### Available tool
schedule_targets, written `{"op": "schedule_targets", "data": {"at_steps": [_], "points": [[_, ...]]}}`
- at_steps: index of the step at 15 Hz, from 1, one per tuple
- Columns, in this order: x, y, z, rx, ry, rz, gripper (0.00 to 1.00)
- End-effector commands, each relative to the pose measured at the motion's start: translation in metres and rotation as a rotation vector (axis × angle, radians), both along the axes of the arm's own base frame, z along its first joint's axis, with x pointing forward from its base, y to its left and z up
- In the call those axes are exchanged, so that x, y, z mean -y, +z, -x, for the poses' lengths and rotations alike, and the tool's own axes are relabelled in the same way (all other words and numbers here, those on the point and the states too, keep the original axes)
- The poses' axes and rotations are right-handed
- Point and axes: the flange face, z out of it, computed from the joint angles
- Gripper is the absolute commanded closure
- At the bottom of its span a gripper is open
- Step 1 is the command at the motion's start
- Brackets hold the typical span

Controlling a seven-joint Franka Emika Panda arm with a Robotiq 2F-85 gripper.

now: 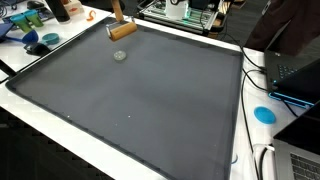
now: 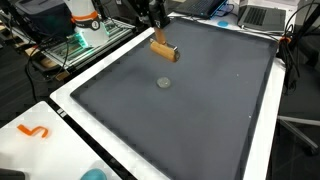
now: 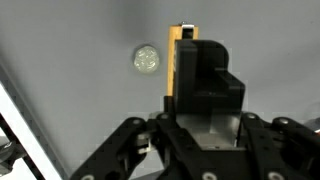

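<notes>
My gripper [image 1: 117,12] is at the far edge of a dark grey mat [image 1: 140,100] and is shut on a wooden roller [image 1: 122,30], which hangs tilted well above the mat. One exterior view shows this, with the gripper [image 2: 152,18] above the roller [image 2: 164,50]. In the wrist view the roller [image 3: 181,50] shows as a yellow-brown strip beside the black finger of my gripper [image 3: 200,90]. A small round grey disc [image 1: 120,56] lies flat on the mat a short way from the roller. It also shows in an exterior view [image 2: 164,83] and in the wrist view [image 3: 147,59].
The mat lies on a white table [image 2: 60,110]. A blue round lid [image 1: 264,114] and a laptop [image 1: 300,70] with cables sit beside the mat. Blue clutter [image 1: 35,40] stands at a far corner. An orange squiggle [image 2: 35,131] lies on the white surface.
</notes>
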Motion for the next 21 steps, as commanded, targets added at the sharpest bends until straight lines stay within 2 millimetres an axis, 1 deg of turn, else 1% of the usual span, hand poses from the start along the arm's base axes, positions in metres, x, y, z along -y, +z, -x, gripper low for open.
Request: {"op": "schedule_targets", "data": {"at_steps": [1, 6, 13, 16, 19, 20, 21], "points": [[-0.025, 0.03, 0.012, -0.005, 0.049, 0.083, 0.76], [-0.065, 0.068, 0.02, 0.026, 0.169, 0.21, 0.76], [-0.12, 0.11, 0.03, 0.027, 0.319, 0.357, 0.76], [-0.138, 0.122, 0.032, 0.032, 0.368, 0.394, 0.76], [-0.15, 0.129, 0.032, 0.028, 0.397, 0.42, 0.76], [-0.146, 0.119, 0.028, 0.038, 0.392, 0.385, 0.51], [-0.149, 0.121, 0.028, 0.038, 0.399, 0.39, 0.51]]}}
